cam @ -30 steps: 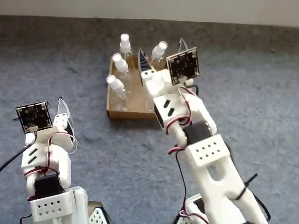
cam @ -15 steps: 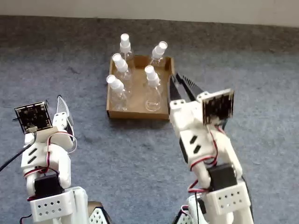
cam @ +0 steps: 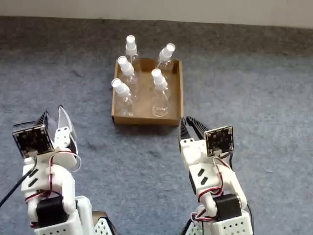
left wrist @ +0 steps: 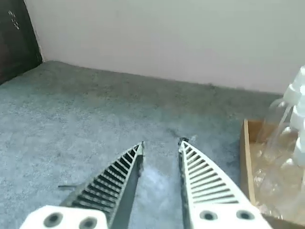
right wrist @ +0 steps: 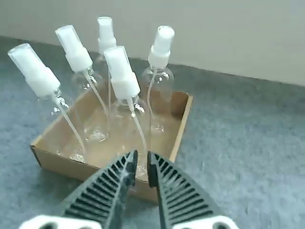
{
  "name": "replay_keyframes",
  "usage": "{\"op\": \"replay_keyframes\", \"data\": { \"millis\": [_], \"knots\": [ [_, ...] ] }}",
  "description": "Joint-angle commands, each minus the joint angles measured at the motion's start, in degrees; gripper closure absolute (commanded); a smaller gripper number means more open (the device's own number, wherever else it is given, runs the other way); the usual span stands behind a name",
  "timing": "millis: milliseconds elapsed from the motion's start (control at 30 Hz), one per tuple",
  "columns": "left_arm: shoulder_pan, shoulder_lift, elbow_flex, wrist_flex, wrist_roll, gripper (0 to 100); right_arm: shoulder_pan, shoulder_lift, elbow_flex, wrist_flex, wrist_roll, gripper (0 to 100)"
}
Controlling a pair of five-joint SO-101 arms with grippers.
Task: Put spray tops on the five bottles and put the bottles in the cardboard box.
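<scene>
Standing in the box [cam: 145,119] are all five bottles [cam: 159,102], each one wearing a white spray top [cam: 157,77]. The box lies on grey carpet [cam: 254,98] toward the far side, with a pale wall [cam: 205,9] behind it. Three bottles line its left side from near to far. Two stand on its right side, one by the near wall and one by the far wall. Several lean a little rather than standing plumb. In the right wrist view the box [right wrist: 66,164] sits straight ahead with the bottles [right wrist: 125,117] bunched inside. The foot of the farthest bottle is hidden behind the others.

The right gripper [cam: 188,122] hangs low just beside the box's near right corner, tips pointing at it. Whether it touches the cardboard cannot be told. Seen from its own wrist, the right gripper [right wrist: 142,155] has its jaws only a narrow slit apart and holds nothing.

The left gripper [cam: 54,117] is over bare carpet, well apart from the box, nearer the arms and to the left. From its own wrist, the left gripper [left wrist: 162,143] has its jaws parted wider, with nothing between them. A wall of the box [left wrist: 246,157] and some bottles [left wrist: 281,143] lie farther off.
</scene>
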Motion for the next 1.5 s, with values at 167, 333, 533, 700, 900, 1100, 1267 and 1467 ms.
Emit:
{"op": "replay_keyframes", "data": {
  "millis": [167,333,533,700,900,1100,1267,1467],
  "knots": [
    [0.75,0.04,10.95,2.90,0.35,87,6.90,-1.10,10.42,0.13,0.00,99.4],
    [0.66,-0.04,19.12,0.18,0.26,88,11.38,-1.01,15.43,1.36,0.00,99.4],
    [0.92,-0.04,18.86,4.13,0.35,88,13.58,-1.01,15.52,7.08,-0.09,99.4],
    [0.57,-0.04,18.95,16.88,0.26,100,13.58,-1.01,15.52,21.93,-0.44,99.4],
    [0.22,-0.31,18.95,29.71,-5.45,99,14.02,-1.01,15.52,35.12,-0.09,99.4],
    [-5.23,-0.31,18.95,29.80,-8.62,99,14.02,-1.01,15.52,35.03,0.00,99.4],
    [-8.84,-0.31,18.95,29.80,-8.44,99,13.93,-1.01,15.52,35.03,0.00,99.4],
    [-8.84,-0.31,18.95,29.80,-8.44,99,13.93,-1.01,15.52,35.03,0.00,99.4]
  ]
}}
